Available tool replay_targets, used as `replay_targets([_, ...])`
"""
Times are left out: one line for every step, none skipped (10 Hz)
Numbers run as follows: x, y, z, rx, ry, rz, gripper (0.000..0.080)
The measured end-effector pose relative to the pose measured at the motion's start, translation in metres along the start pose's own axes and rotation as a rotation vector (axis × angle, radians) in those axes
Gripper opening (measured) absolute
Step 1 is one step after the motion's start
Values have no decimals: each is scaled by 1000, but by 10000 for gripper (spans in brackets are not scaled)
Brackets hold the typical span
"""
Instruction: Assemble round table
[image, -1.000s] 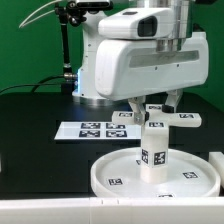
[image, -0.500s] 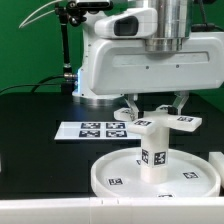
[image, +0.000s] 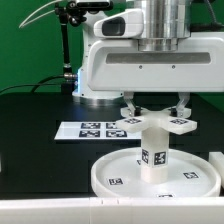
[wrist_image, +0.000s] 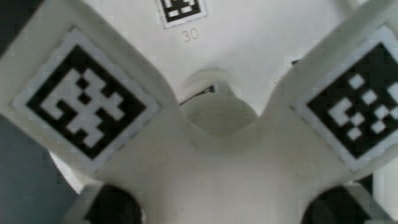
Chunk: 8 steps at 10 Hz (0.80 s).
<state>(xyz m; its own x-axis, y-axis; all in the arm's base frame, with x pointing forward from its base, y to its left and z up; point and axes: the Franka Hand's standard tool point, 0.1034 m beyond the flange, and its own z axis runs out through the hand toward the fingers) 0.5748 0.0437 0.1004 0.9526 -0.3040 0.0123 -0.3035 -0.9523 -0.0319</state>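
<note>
Moved: cross-shaped piece (image: 154, 121) has turned on the leg (image: 154, 148) since a second ago; likely screwing on.
Exterior: leg upright in round disc (image: 120, 171); gripper (image: 155, 108) clasps cross, fingers narrow.
Wrist: cross hub (wrist_image: 221, 118) fills frame; fingertips blurred, grip probable.

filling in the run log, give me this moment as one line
phase: seating white plastic cross-shaped piece on short white cylinder leg | leg: upright on large rimmed white disc | claw: grips cross piece
</note>
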Motion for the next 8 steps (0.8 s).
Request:
replay_targets([0, -1, 0, 4, -1, 99, 443])
replay_targets([-1, -1, 0, 4, -3, 178, 443])
replay_targets([-1, -1, 0, 8, -7, 264, 443])
replay_targets([-1, -2, 0, 9, -8, 342, 443])
replay_targets([-1, -2, 0, 9, -9, 396, 443])
replay_targets([-1, -2, 0, 9, -9, 421, 443])
replay_targets([-1, -2, 0, 10, -10, 496, 443])
replay_targets([-1, -2, 0, 10, -10, 550, 443])
